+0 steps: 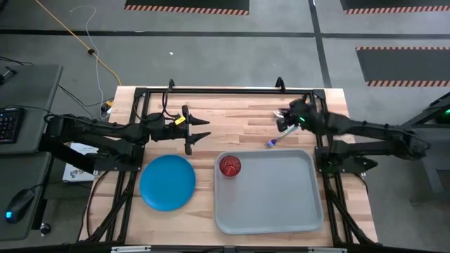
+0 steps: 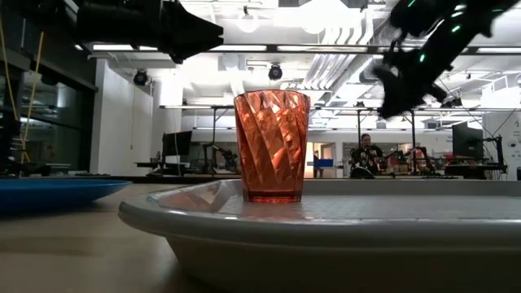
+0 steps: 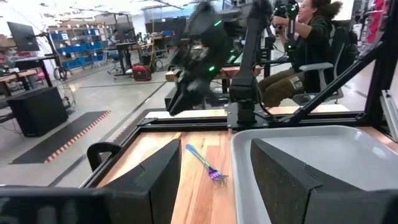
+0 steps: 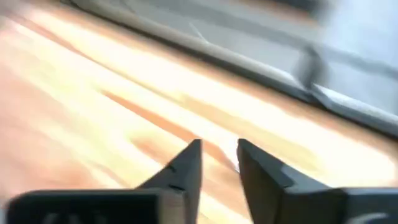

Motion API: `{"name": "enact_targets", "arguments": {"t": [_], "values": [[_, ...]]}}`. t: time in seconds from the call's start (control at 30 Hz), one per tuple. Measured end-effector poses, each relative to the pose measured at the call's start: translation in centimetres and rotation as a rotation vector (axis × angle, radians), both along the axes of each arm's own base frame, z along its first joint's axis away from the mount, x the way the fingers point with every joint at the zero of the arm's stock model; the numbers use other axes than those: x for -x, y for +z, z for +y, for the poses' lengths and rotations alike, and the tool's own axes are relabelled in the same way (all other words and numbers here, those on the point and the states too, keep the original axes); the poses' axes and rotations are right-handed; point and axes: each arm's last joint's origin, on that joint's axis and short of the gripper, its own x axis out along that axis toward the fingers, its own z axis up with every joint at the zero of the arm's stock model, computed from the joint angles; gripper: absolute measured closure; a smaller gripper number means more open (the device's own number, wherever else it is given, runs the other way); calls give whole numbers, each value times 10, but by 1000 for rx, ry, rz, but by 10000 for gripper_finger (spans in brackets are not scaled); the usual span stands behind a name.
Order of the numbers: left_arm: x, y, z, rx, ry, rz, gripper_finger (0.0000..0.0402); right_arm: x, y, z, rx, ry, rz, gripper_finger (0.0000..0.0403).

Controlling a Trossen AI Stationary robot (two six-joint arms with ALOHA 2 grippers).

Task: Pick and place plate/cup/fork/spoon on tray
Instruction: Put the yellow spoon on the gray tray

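1. Wooden butcher-block table (image 1: 232,116) seen from above, grey floor around it. Large light-grey rectangular plastic tray (image 1: 281,204) sits on the right half; small red-orange faceted cup (image 1: 230,166) stands in its top-left corner. Flat round bright-blue plate (image 1: 167,182) lies on the wood just left of the tray, not on it. Slim fork with light-blue handle (image 1: 275,140) lies on the wood just above the tray's top edge. Left gripper (image 1: 199,133) hovers mid-table above the plate, fingers partly open, empty. Right gripper (image 1: 285,119) is near the fork, up and to its right.
2. Low view: cup (image 2: 271,145) upright on tray (image 2: 326,224), plate (image 2: 49,192) at left. Both arms hang overhead.
3. Left wrist view: partly open fingers (image 3: 155,180) frame the fork (image 3: 204,163) lying beside the tray rim (image 3: 239,168); right gripper (image 3: 180,102) above it. Seated person (image 3: 305,43) behind.
4. Right wrist view: blurred wood; right gripper (image 4: 219,155) fingers narrowly parted, holding nothing.
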Motion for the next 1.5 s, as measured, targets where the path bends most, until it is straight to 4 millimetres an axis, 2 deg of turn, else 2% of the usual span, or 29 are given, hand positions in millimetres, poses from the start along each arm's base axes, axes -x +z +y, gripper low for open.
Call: {"name": "enact_targets", "arguments": {"t": [0.1,0.2,0.43,0.7,0.93,1.1,1.23,1.43,1.5], "values": [[0,0,1,0,-17,1,218,2,-14,-25,-142,-98,176,248],[0,0,0,3,-55,1,218,4,-31,-51,-286,-101,278,219],[0,0,0,1,-64,1,218,-8,-41,-99,-423,55,379,206],[0,0,0,0,-64,0,218,-20,-62,-127,-549,248,654,206],[0,0,0,-5,-64,1,218,-29,-87,-143,-605,316,789,206],[0,0,0,-33,-63,6,218,-29,-94,-147,-623,358,817,207],[0,0,0,-47,-60,7,218,-28,-94,-147,-625,369,822,240],[1,0,3,-59,-43,9,218,-26,-95,-148,-631,354,817,368],[1,0,4,-52,-39,8,218,-25,-93,-149,-610,337,832,388]]}}
